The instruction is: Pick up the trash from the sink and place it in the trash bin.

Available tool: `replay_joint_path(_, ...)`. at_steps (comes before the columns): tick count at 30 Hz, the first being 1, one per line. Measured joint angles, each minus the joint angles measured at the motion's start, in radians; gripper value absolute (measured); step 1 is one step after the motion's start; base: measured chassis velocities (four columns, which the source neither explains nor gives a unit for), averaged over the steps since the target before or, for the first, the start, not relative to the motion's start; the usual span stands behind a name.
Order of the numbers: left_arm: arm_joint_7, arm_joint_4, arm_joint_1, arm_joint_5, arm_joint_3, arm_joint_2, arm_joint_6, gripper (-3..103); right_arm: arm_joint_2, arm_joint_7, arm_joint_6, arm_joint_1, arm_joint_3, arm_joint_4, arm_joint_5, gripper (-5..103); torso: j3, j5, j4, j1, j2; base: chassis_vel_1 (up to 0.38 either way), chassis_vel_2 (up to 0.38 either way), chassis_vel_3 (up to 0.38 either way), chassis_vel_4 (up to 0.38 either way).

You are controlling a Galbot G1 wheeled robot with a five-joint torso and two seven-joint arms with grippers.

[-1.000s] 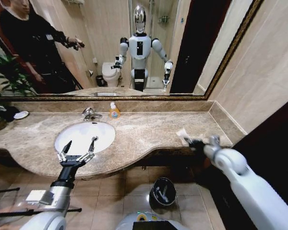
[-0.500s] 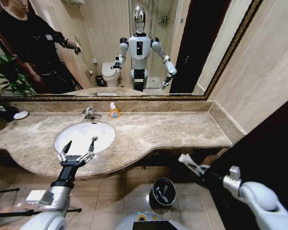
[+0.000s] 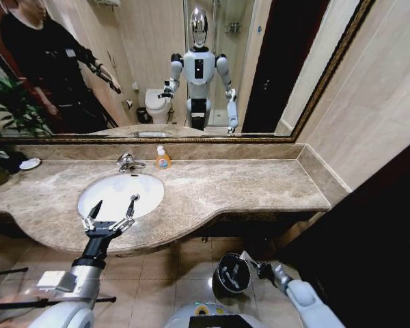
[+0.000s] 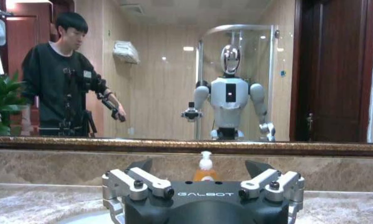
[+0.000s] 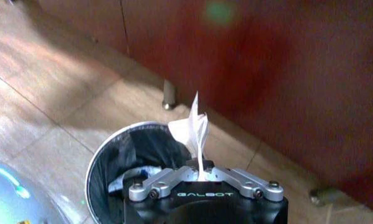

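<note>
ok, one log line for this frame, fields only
right gripper: shut on white packet, at rim of trash bin | left gripper: open, over sink front edge | drop: not yet

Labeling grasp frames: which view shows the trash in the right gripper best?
Right wrist view: the white scrap stands up from the right gripper, pinched between its fingers, right over the bin. Head view has it as a small white bit beside the bin's rim. The left wrist view faces the mirror instead.
</note>
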Motion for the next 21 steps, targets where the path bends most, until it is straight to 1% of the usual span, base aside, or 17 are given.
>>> replay_joint_path(2, 0.0, 0.0, 0.0, 0.0, 0.0, 0.0, 0.0, 100, 0.032, 0.007, -0.012, 0.009, -0.004, -0.027, -0.043, 0, 0.0, -0.0001, 0.0, 0.0, 0.0, 0.0, 0.0, 0.0, 0.0)
replay_joint_path(5, 0.0, 0.0, 0.0, 0.0, 0.0, 0.0, 0.0, 100, 0.047, 0.006, -0.012, 0.009, -0.014, -0.041, -0.058, 0, 0.0, -0.0007, -0.0001, 0.0, 0.0, 0.0, 0.0, 0.0, 0.0)
replay_joint_path(12, 0.0, 0.0, 0.0, 0.0, 0.0, 0.0, 0.0, 100, 0.087, 0.006, -0.001, 0.018, -0.028, -0.051, -0.073, 0, 0.0, -0.0002, -0.0001, 0.0, 0.0, 0.0, 0.0, 0.0, 0.0)
replay_joint_path(13, 0.0, 0.0, 0.0, 0.0, 0.0, 0.0, 0.0, 100, 0.093, 0.006, -0.011, 0.018, -0.036, -0.039, -0.077, -1, 0.0, 0.0, -0.0001, 0.0, 0.0, 0.0, 0.0, 0.0, 0.0)
replay_joint_path(14, 0.0, 0.0, 0.0, 0.0, 0.0, 0.0, 0.0, 100, 0.096, 0.011, -0.021, 0.018, -0.044, -0.028, -0.082, 2, 0.0, -0.0002, 0.0, 0.0, 0.0, 0.0, 0.0, 0.0, 0.0)
replay_joint_path(16, 0.0, 0.0, 0.0, 0.0, 0.0, 0.0, 0.0, 100, 0.099, 0.014, -0.024, 0.02, -0.048, -0.023, -0.087, 2, 0.0, -0.0003, -0.0001, 0.0, 0.0, 0.0, 0.0, 0.0, 0.0)
replay_joint_path(17, 0.0, 0.0, 0.0, 0.0, 0.0, 0.0, 0.0, 100, 0.1, 0.014, -0.024, 0.022, -0.053, -0.018, -0.093, 10, 0.0, 0.0, -0.0001, 0.0, 0.0, 0.0, 0.0, 0.0, 0.0)
replay_joint_path(18, 0.0, 0.0, 0.0, 0.0, 0.0, 0.0, 0.0, 100, 0.1, 0.014, -0.024, 0.022, -0.053, -0.018, -0.093, 10, 0.0, 0.0, -0.0001, 0.0, 0.0, 0.0, 0.0, 0.0, 0.0)
replay_joint_path(20, 0.0, 0.0, 0.0, 0.0, 0.0, 0.0, 0.0, 100, 0.099, 0.017, -0.028, 0.026, -0.058, -0.009, -0.096, 21, 0.0, -0.0002, -0.0001, 0.0, 0.0, 0.0, 0.0, 0.0, 0.0)
replay_joint_path(21, 0.0, 0.0, 0.0, 0.0, 0.0, 0.0, 0.0, 100, 0.099, 0.017, -0.028, 0.026, -0.058, -0.009, -0.096, 21, 0.0, -0.0002, -0.0001, 0.0, 0.0, 0.0, 0.0, 0.0, 0.0)
